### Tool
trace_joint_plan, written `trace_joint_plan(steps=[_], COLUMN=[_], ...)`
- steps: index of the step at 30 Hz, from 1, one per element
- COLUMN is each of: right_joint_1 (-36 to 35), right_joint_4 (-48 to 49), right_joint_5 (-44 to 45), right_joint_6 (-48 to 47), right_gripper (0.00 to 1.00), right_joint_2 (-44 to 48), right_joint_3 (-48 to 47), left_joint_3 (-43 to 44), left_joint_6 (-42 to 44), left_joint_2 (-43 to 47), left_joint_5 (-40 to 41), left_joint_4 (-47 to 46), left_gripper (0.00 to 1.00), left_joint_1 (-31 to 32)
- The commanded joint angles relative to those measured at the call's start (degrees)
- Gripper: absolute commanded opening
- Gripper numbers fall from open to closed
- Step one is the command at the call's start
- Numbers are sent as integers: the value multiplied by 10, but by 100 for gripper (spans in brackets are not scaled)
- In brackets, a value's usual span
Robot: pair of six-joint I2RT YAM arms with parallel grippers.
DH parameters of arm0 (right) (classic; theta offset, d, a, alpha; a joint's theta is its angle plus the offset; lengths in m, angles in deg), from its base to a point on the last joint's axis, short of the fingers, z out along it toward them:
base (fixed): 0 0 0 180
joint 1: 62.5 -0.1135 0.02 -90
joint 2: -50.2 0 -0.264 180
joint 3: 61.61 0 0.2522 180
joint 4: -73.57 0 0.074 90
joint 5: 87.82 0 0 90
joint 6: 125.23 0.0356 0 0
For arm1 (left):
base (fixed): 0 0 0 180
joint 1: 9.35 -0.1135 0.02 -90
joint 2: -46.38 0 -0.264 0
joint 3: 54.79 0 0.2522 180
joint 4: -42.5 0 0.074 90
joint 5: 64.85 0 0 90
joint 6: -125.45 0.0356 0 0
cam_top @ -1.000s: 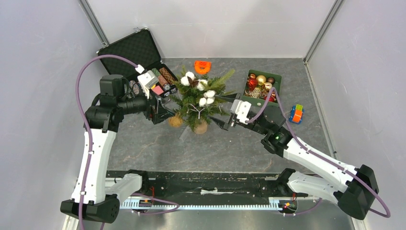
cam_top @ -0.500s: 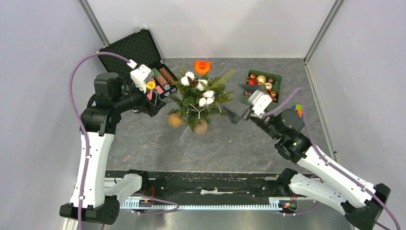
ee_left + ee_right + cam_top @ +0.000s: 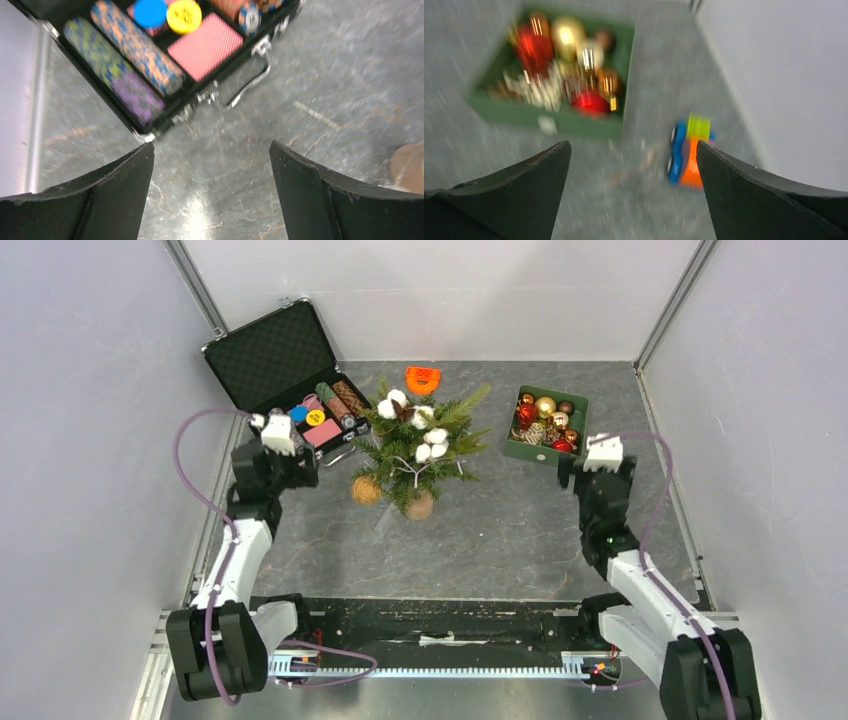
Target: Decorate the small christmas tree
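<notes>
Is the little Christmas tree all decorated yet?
Partly. The small christmas tree already wears white cotton puffs. Nothing is in hand: the left gripper and right gripper are both open and empty. Left to do: the shiny baubles lie in the green box, away from the tree.

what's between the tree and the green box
Nothing: in the top view only bare table lies between the tree and the green box.

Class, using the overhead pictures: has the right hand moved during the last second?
Yes. The right hand pulled back rightward, away from the small christmas tree, to the near right corner of the green ornament box.
</notes>
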Motion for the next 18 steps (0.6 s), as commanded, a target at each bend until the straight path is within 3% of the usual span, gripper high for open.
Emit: trace_joint_plan(steps=[1, 7, 11, 18], right_joint_1=[36, 43, 43, 45], right_joint_4=[153, 300, 334, 408], right_joint_5=[-80, -119, -149, -128], right_joint_6=[37, 29, 18, -5], right_gripper=[98, 98, 98, 98], right_joint_2=[-3, -50, -90, -133], right_joint_3=[139, 234, 241, 273], left_joint_3=[-118, -198, -217, -238], left_joint_6=[-16, -54, -100, -137], left_joint_2=[19, -19, -22, -58], left_joint_5=[31, 92, 65, 59], left_joint_4=[-258, -365, -395, -458], left_gripper=[91, 91, 91, 91], left_joint_1=[-1, -1, -1, -1])
